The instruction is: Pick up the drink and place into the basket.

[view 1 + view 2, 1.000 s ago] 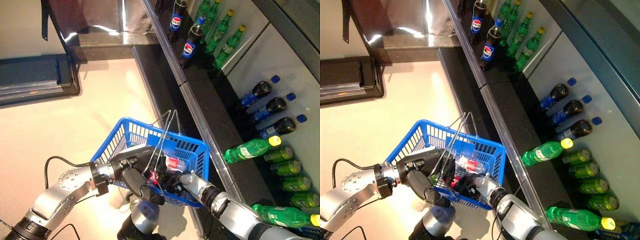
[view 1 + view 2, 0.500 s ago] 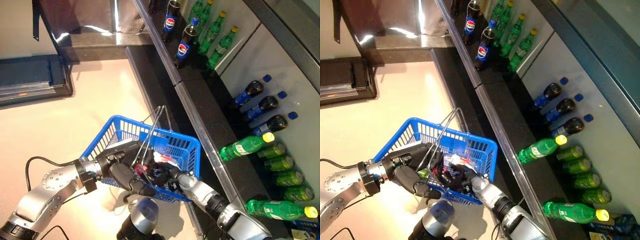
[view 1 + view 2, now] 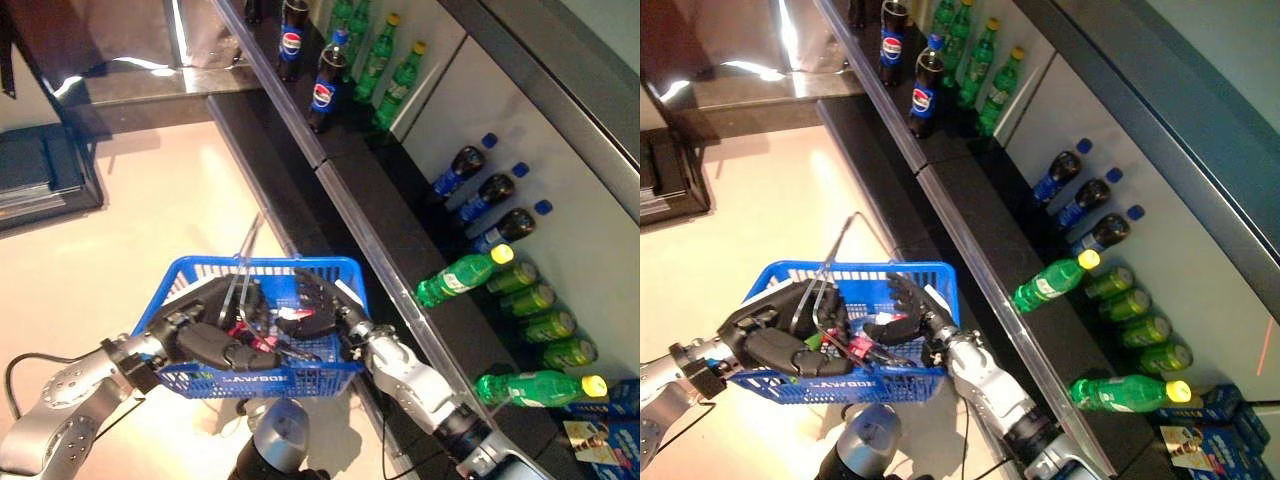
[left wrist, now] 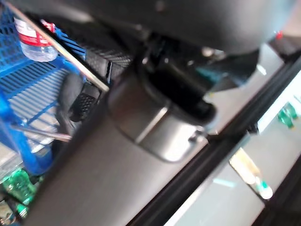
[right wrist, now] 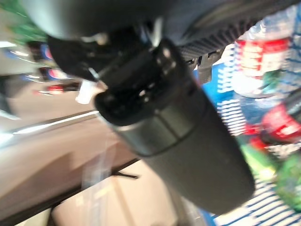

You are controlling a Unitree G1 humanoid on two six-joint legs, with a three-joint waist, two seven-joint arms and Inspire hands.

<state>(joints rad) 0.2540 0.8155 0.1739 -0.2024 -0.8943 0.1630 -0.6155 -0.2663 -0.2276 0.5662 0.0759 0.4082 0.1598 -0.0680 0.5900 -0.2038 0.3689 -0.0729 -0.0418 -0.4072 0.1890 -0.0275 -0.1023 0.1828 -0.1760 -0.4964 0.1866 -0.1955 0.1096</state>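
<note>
Over the blue basket [image 3: 250, 380], the right hand [image 3: 320, 305] hung with its fingers spread and straight, nothing in its grasp. The drink, a clear bottle with a red label [image 3: 297, 318], lay inside the basket just under those fingers, among other items; whether the fingertips were touching it could not be told. The left hand [image 3: 205, 345] was curled round the basket's wire handles [image 3: 243, 262] at the rim, carrying the load.

Judgement: placement looked done or nearly so.

Risks from here:
- Spread right fingers sat close to the wire handles and the basket's mesh wall. A lift out at an angle could snag a finger and tip the basket.
- Basket hung from one hand only. A jolt from the right arm could swing it and roll the bottle against the other contents.
- Shelf edge [image 3: 345, 215] ran just beside the basket; a wide swing of the right arm could knock it.

View notes:
- Eye views showed both hands, the whole basket and the shelf rows of green bottles [image 3: 462, 277] and dark bottles [image 3: 322, 90].
- Right wrist view gave a close look at the red-labelled bottle [image 5: 256, 63] on the basket floor, but no fingers.
- Left wrist view showed a wire handle [image 4: 56, 49] crossing the blue mesh; the left fingers were not readable there.
</note>
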